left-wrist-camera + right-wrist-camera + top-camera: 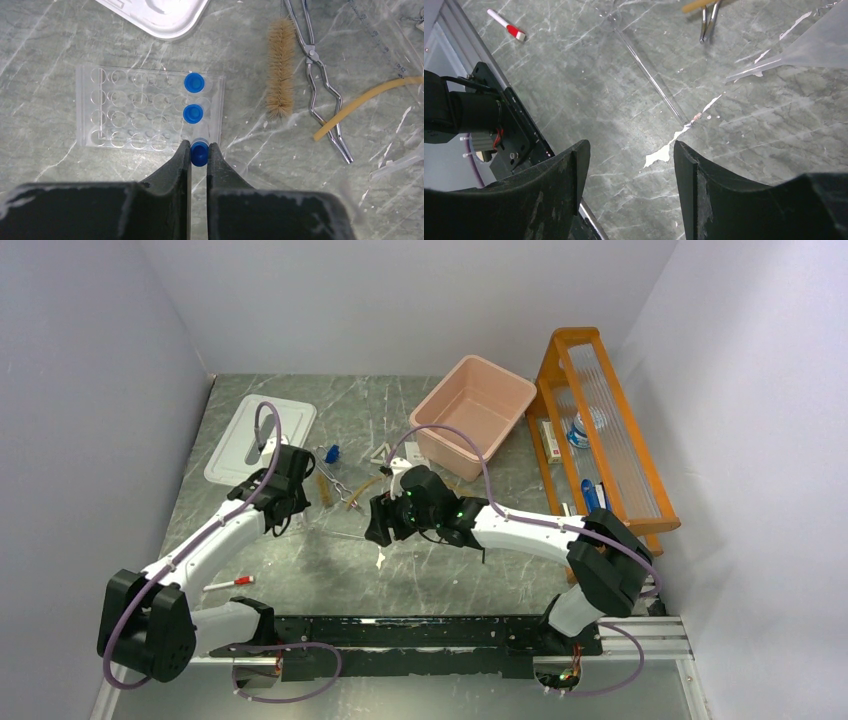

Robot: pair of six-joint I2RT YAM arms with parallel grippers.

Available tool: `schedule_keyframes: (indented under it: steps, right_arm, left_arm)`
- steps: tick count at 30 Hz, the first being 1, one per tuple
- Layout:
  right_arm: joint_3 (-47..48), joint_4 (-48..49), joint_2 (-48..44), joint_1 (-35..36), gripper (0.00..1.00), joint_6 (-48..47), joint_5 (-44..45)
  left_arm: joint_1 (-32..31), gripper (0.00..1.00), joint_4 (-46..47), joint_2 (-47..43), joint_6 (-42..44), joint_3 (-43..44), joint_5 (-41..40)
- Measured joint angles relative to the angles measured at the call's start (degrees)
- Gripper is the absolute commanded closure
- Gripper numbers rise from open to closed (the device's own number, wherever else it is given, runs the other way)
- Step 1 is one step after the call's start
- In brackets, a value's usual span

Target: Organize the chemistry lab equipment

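My left gripper (199, 149) is shut on a blue-capped clear tube (199, 154) at the near right corner of a clear plastic rack (125, 115). Two more blue-capped tubes (194, 82) (193, 113) stand in the rack's right column. Right of the rack lie a brown brush (280, 75), metal tongs (320, 95) and amber tubing (365, 102). My right gripper (631, 155) hangs open over bare table with nothing between its fingers. A glass rod (649, 75) lies ahead of it. In the top view the left gripper (283, 502) is at mid left, the right gripper (385, 525) at centre.
A pink basin (472, 415) stands at the back, an orange wooden shelf (600, 430) along the right wall. A white lid (258, 435) lies at the back left. A red-capped white marker (228, 583) lies near the left arm. A white triangle (383, 453) sits beside the basin.
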Motion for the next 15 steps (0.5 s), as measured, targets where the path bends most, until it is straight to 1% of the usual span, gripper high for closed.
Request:
schedule_keyframes:
  steps: [3,10,15]
  right_arm:
    - [0.0,0.0,0.0,0.0,0.35,-0.07,-0.11]
    - [0.35,-0.37,0.94,0.0,0.35,-0.98,-1.49]
    - [0.35,-0.37,1.05,0.02,0.35,-1.01,-1.99]
  left_arm:
    - [0.44,0.8,0.15,0.33,-0.02,-0.02,0.17]
    - [1.25,0.72,0.59,2.05,-0.42,-0.02,1.18]
    - [1.77,0.64,0.66,2.49,-0.7,-0.02,1.88]
